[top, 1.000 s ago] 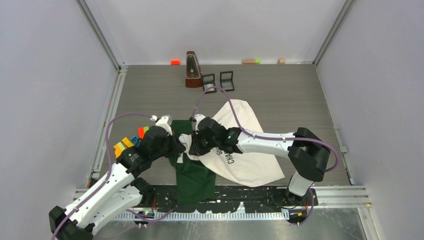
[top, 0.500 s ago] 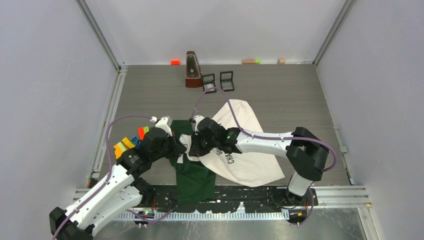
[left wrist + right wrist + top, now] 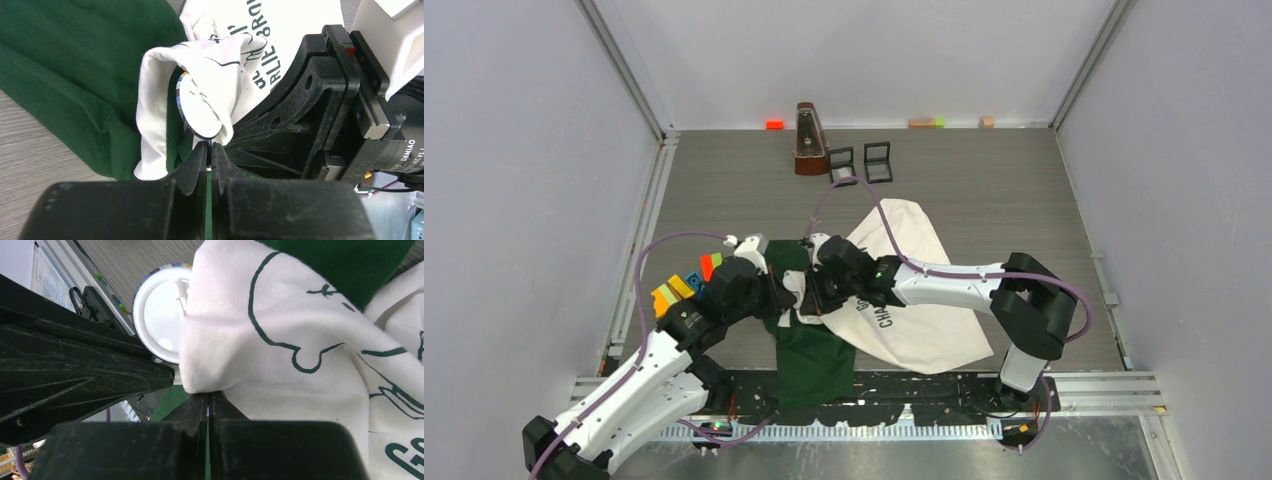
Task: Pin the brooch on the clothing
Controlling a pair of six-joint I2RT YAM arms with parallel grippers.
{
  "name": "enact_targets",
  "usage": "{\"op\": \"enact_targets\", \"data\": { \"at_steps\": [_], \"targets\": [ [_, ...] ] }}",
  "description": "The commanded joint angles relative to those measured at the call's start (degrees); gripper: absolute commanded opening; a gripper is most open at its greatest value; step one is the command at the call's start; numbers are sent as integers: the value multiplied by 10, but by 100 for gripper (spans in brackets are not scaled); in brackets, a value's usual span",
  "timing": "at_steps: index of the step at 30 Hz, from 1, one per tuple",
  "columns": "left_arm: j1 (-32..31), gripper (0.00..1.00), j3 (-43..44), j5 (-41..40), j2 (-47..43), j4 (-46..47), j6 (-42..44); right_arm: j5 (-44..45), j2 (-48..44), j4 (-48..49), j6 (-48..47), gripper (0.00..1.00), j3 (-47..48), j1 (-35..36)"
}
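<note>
Several coloured blocks (image 3: 679,288) are crowded beside the left arm, near the left edge of the tabletop (image 3: 1024,190). The left claw (image 3: 210,150) is seen pressed together on the lower rim of the round brooch (image 3: 200,112), which is stood on edge against a raised fold of the white T-shirt (image 3: 924,335). That fold is clamped in the right claw (image 3: 207,397). A green sleeve (image 3: 812,355) is draped over the near edge. Open tabletop is seen beyond and rightward.

A brown metronome (image 3: 809,140) stands near the worktop's (image 3: 1004,200) far edge, with two black brackets (image 3: 878,160) just beside it. An orange block (image 3: 774,124) and small tan blocks (image 3: 924,122) lie along that edge. Coloured blocks (image 3: 682,287) sit near the left edge.
</note>
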Motion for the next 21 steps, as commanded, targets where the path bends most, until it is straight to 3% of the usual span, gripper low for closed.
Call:
{"op": "enact_targets", "data": {
  "at_steps": [1,15,21],
  "targets": [
    [-2,0,10,32,-10,101,-24,-21,16,9,6,0,13,4],
    [-2,0,1,39,-25,122,-26,-36,27,20,25,0,10,1],
    [-1,0,2,22,-28,89,-21,-30,-16,18,22,3,5,-1]
  ]
}}
